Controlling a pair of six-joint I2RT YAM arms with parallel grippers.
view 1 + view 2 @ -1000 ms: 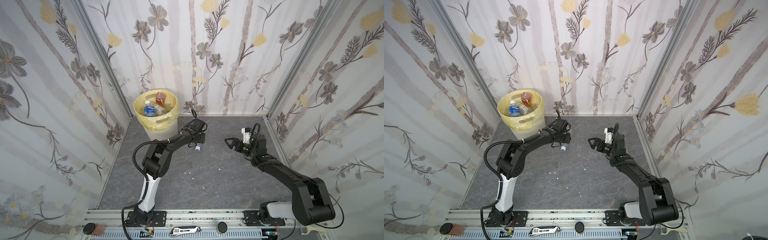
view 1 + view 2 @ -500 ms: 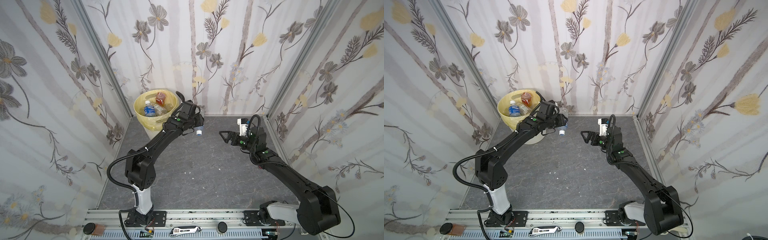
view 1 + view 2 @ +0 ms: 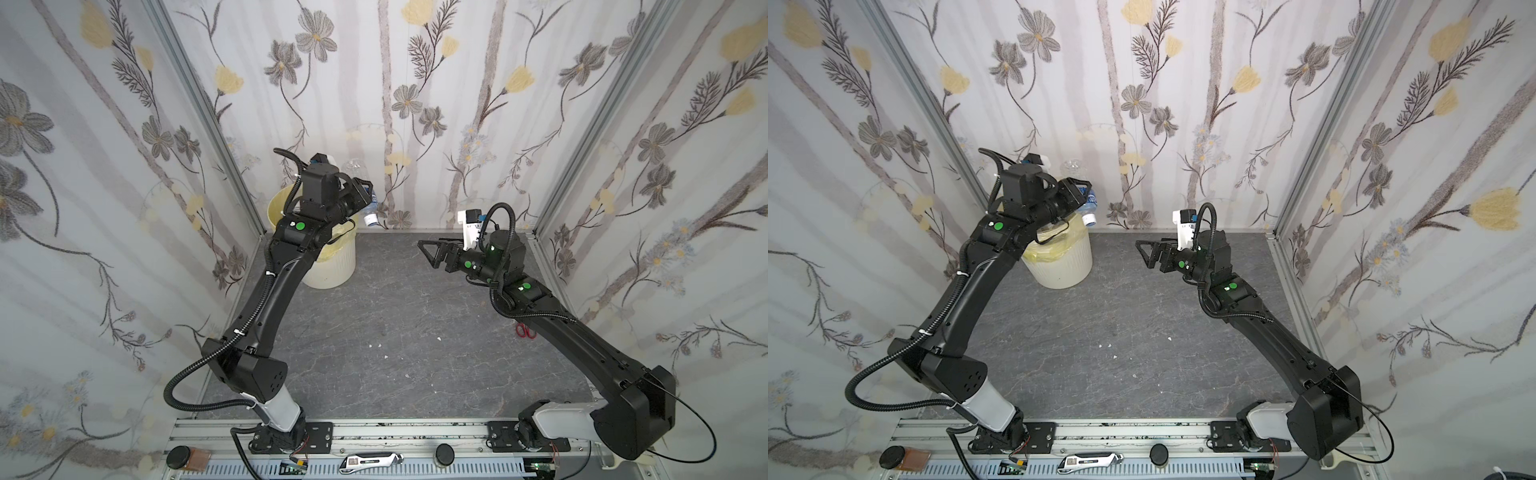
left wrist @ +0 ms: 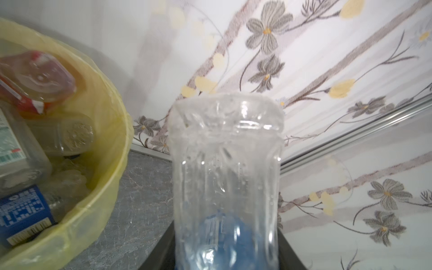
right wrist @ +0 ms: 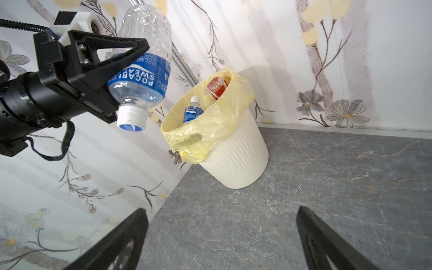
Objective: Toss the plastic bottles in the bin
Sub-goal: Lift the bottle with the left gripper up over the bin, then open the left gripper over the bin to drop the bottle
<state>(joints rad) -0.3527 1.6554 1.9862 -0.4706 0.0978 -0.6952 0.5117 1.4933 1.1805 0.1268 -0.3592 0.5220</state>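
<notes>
The clear, blue-labelled plastic bottle [image 5: 147, 78] hangs cap-down clenched in the left claw [image 5: 137, 63], the cream ribbed plastic bin [image 5: 236, 161] below and slightly aside of it, so releasing here risks a miss onto the grey bench [image 5: 332, 187]; the right claw [image 5: 221, 210] gapes empty.

One bin [image 5: 233, 163], two arms [image 3: 266, 299], at least four bottles [image 5: 140, 70]

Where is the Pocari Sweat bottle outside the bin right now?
The Pocari Sweat bottle hangs cap-down in the left hand, high at back left in both top views, just right of the bin.
</notes>
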